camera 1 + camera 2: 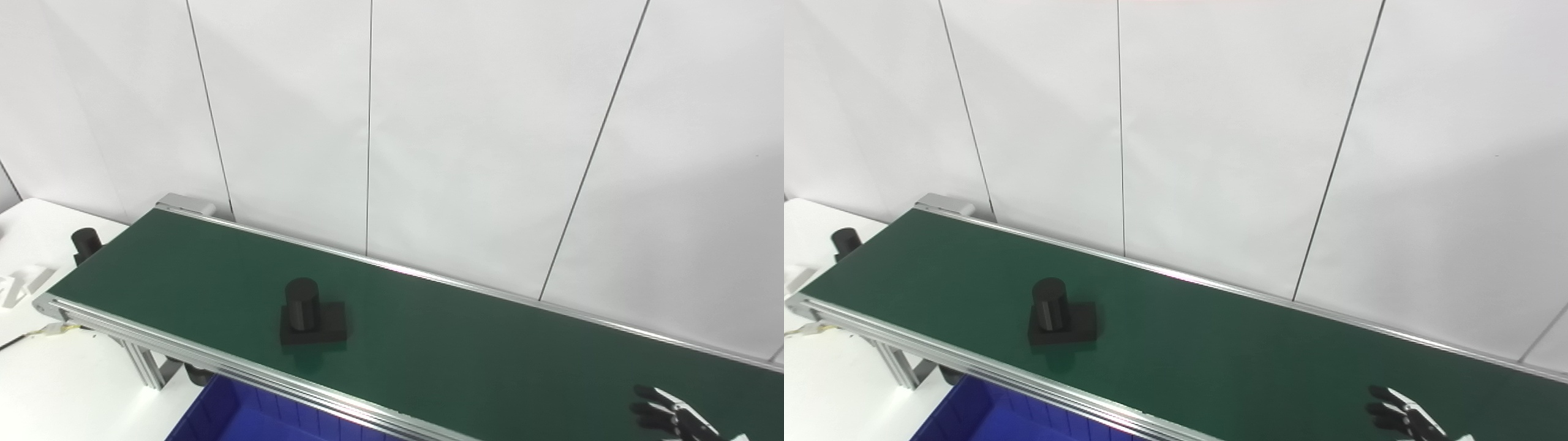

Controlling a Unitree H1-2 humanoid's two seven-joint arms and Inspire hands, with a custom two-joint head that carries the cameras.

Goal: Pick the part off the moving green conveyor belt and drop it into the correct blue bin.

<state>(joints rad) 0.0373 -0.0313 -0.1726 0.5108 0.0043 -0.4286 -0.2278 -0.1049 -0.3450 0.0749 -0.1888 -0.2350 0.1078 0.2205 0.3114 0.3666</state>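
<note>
You are looking at a task that is barely starting: the part [312,315], a black block with a short round post standing on it, is sitting upright on the green belt [490,349], toward its left end, and nothing is touching it. Your right hand [674,416] is showing only at the bottom right corner, over the belt and well apart from the part; its dark fingers are spreading apart and holding nothing. Your left hand is not appearing in either view. The grab, the carry and the drop are all waiting to be done.

A blue bin [245,416] is sitting below the belt's near rail, just under the part. A second black post [87,242] is standing on the white table [37,373] beyond the belt's left end. Nothing is lying between hand and part.
</note>
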